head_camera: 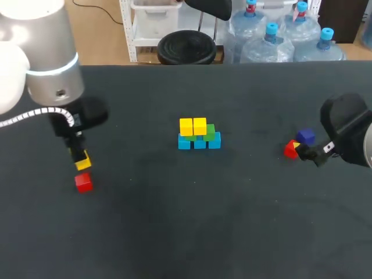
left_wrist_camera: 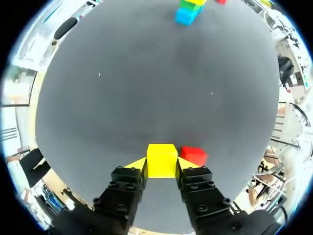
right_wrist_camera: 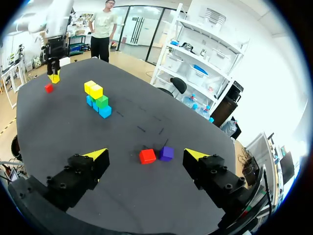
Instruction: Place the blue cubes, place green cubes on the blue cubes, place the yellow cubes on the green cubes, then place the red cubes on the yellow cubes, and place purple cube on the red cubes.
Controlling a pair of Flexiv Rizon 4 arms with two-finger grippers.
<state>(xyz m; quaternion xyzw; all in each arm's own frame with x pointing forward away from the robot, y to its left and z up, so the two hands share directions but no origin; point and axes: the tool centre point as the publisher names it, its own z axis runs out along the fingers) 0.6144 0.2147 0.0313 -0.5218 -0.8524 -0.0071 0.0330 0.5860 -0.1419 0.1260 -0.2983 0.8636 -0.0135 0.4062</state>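
Head view: my left end effector (head_camera: 81, 158) pinches a yellow cube (head_camera: 83, 163) beside a red cube (head_camera: 83, 183); I'd lift clear, then lower it squarely onto the exposed green cube (head_camera: 210, 130)

Left wrist view: the grip looks centred

Right wrist view: my right end effector (right_wrist_camera: 145, 152) is spread, with the second red cube (right_wrist_camera: 147, 156) and the purple cube (right_wrist_camera: 166, 153) ahead

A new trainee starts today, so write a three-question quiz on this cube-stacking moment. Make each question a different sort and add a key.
1. True or false: the left gripper is shut on a yellow cube.
2. Which lie on the table ahead of the open right gripper? A) a red cube and a purple cube; B) two green cubes; C) three blue cubes.
3. Fill in: the top layer of the stack holds two ___ cubes.

Key: 1 true; 2 A; 3 yellow.
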